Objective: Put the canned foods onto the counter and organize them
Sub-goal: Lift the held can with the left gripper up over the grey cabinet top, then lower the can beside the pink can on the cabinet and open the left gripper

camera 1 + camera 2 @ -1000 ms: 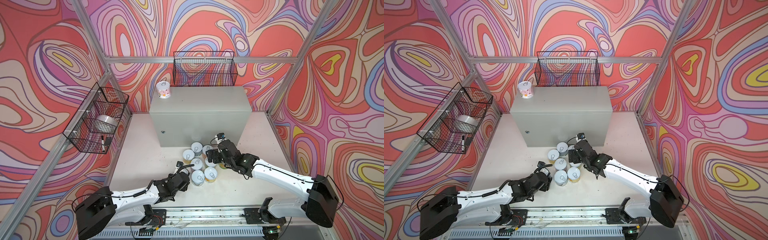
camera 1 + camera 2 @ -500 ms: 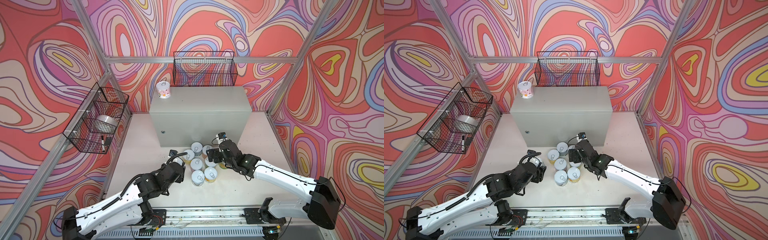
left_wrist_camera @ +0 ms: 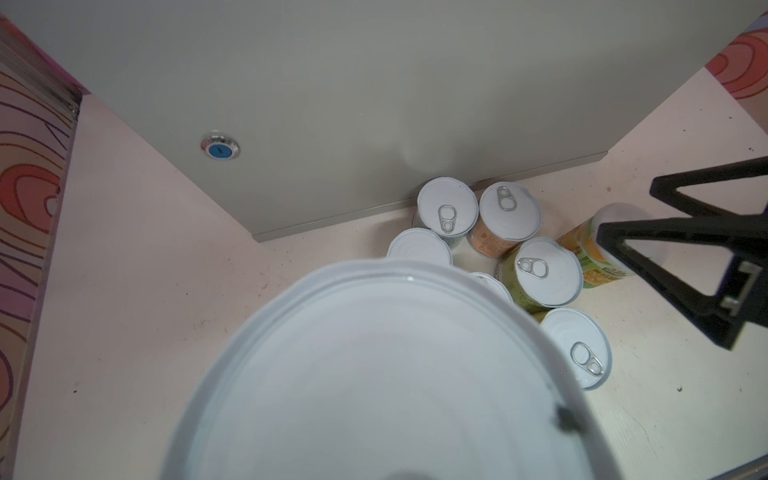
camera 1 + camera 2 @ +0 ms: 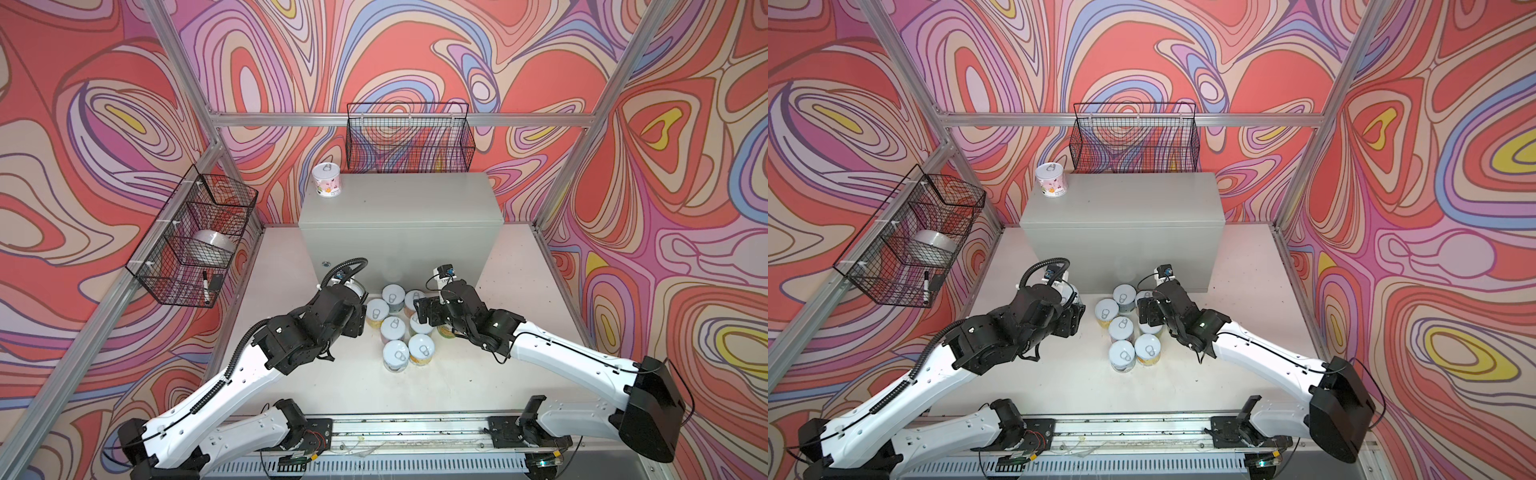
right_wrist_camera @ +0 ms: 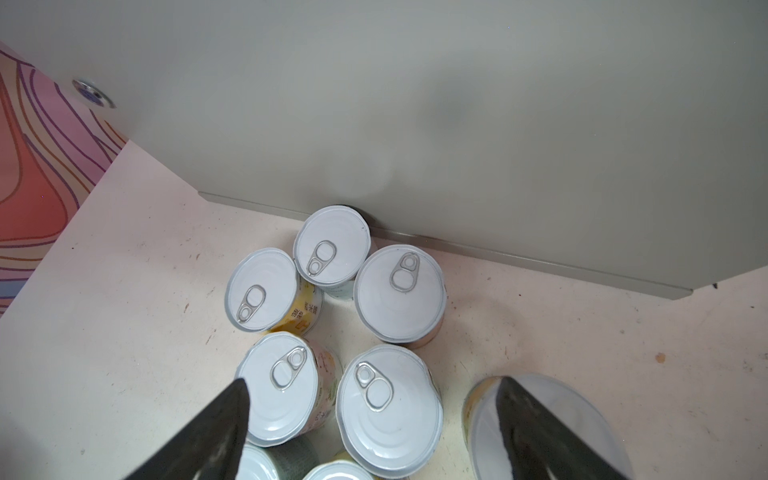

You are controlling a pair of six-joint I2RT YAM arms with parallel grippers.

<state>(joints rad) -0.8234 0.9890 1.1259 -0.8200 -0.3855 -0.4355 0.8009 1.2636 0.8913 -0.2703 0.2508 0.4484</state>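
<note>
Can (image 3: 374,374) upright, axis vertical, in clenched left fingers (image 3: 566,420); right fingers (image 5: 199,436) wide apart.

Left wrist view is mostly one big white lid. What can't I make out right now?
Left gripper: fingers hidden in the left wrist view by the silver-lidded can it holds; the arm hides that can's label in both top views.
Green-orange labelled can: partly covered by a right gripper finger in both wrist views.
Two more cans: cut off by the right wrist frame edge.
</note>
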